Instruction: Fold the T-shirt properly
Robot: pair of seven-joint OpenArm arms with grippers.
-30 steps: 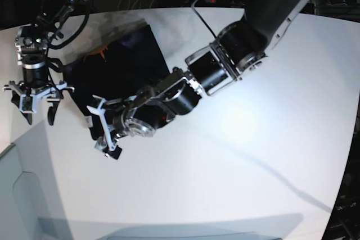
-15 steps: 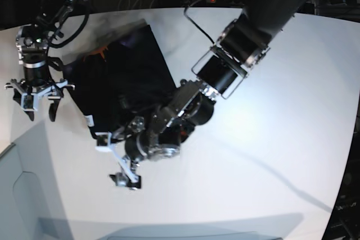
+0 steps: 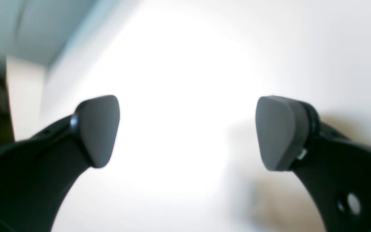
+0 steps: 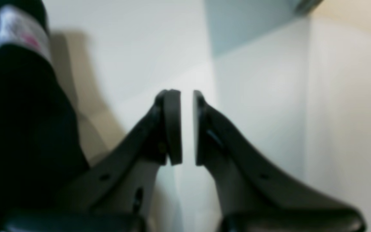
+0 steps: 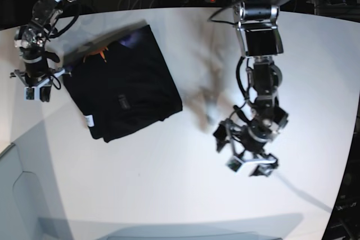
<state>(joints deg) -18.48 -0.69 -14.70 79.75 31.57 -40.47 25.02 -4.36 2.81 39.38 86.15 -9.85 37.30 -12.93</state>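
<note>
A folded black T-shirt (image 5: 121,91) lies near the white tabletop's (image 5: 169,195) far left corner. The right gripper (image 5: 35,89), jaws nearly together and empty, hovers beside it. The left gripper (image 5: 247,155), jaws spread, hangs well apart.

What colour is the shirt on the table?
The T-shirt is black, with a bit of orange; base view shows it best.

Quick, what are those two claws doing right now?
Left gripper: open, holding nothing.
Right gripper: nearly shut on nothing, beside the T-shirt.
</note>
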